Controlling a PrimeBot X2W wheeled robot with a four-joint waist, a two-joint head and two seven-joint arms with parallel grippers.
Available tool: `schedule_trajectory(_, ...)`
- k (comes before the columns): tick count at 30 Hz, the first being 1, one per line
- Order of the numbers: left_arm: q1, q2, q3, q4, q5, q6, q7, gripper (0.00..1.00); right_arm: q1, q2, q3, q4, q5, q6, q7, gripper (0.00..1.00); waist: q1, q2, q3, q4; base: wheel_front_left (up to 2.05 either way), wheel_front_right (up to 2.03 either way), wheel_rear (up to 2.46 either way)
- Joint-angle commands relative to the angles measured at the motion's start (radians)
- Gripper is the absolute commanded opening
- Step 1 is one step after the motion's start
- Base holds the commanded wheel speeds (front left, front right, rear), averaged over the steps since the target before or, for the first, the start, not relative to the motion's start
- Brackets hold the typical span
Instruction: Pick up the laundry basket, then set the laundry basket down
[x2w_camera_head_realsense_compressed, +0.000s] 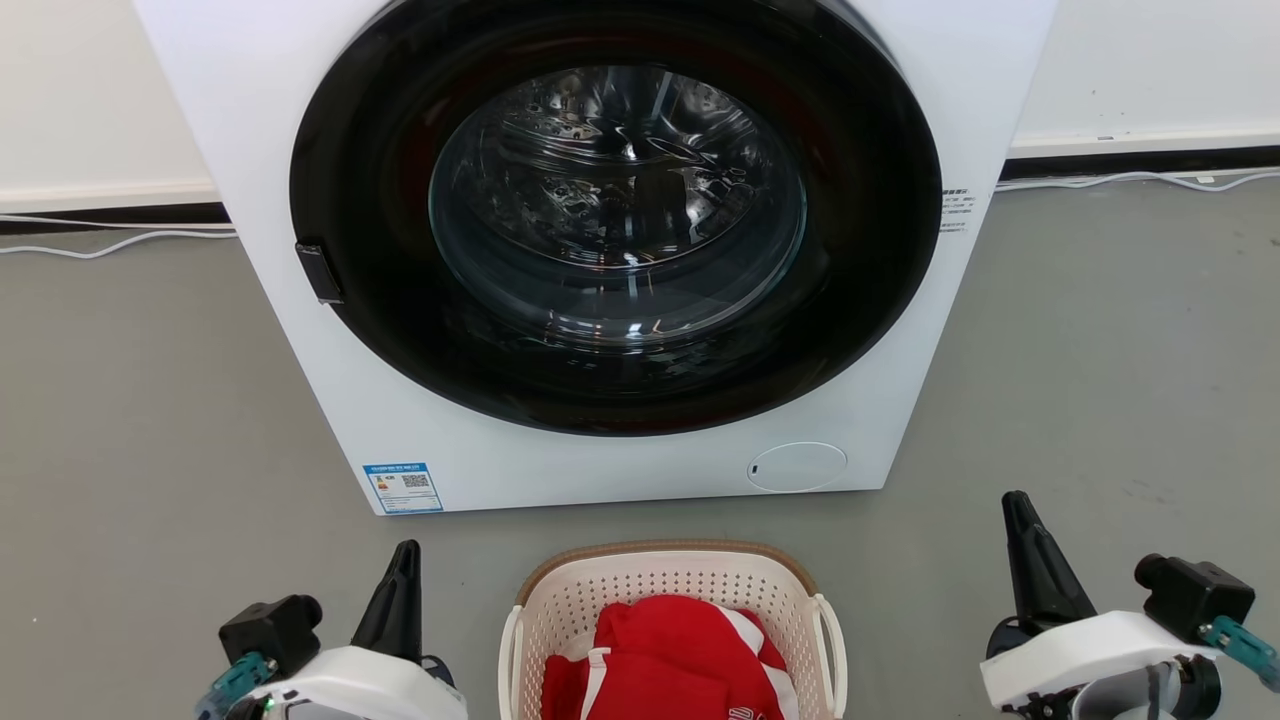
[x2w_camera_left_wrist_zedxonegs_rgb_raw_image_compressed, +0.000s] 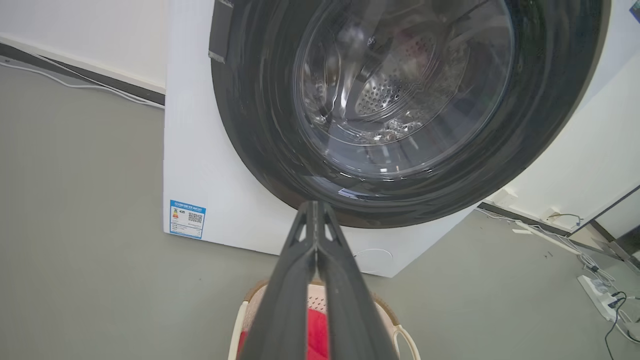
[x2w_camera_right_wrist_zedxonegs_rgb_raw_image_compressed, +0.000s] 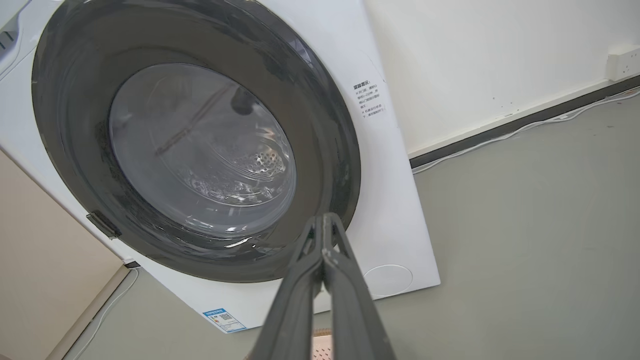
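Note:
The laundry basket (x2w_camera_head_realsense_compressed: 570, 598), cream-white and perforated with a brown rim and white loop handles, stands on the grey floor at the bottom centre of the head view, holding red clothing (x2w_camera_head_realsense_compressed: 670, 655). My left gripper (x2w_camera_head_realsense_compressed: 405, 552) is shut and empty to the basket's left, apart from it. To the basket's right my right gripper (x2w_camera_head_realsense_compressed: 1017, 503) is also shut with nothing in it. In the left wrist view the shut fingers (x2w_camera_left_wrist_zedxonegs_rgb_raw_image_compressed: 316, 210) rise in front of the basket (x2w_camera_left_wrist_zedxonegs_rgb_raw_image_compressed: 240, 320). The right wrist view shows shut fingers (x2w_camera_right_wrist_zedxonegs_rgb_raw_image_compressed: 325, 220) and a small piece of the basket (x2w_camera_right_wrist_zedxonegs_rgb_raw_image_compressed: 322, 345).
A white front-loading washing machine (x2w_camera_head_realsense_compressed: 420, 430) with a closed dark round door (x2w_camera_head_realsense_compressed: 615, 215) stands just behind the basket. White cables (x2w_camera_head_realsense_compressed: 110, 245) run along the wall's base on both sides. A power strip (x2w_camera_left_wrist_zedxonegs_rgb_raw_image_compressed: 602, 297) lies on the floor far to the right.

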Motion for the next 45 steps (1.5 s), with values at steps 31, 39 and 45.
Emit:
schedule_trajectory(31, -0.043, 0.008, 0.062, -0.053, -0.356, -0.027, 0.092, 0.00, -0.034, 0.013, -0.043, -0.049, 0.351, 0.003, 0.095, 0.00, -0.0003, 0.0000, 0.003, 0.012, 0.00, 0.00, 0.00)
schedule_trajectory(39, -0.045, 0.009, 0.075, -0.058, -0.443, -0.032, 0.115, 0.00, -0.034, 0.018, -0.053, -0.053, 0.436, 0.004, 0.118, 0.00, -0.0003, 0.0000, 0.004, 0.015, 0.00, 0.00, 0.00)
schedule_trajectory(45, -0.046, 0.010, 0.084, -0.062, -0.508, -0.035, 0.133, 0.00, -0.034, 0.022, -0.060, -0.057, 0.500, 0.004, 0.136, 0.00, -0.0003, 0.0000, 0.004, 0.017, 0.00, 0.00, 0.00)
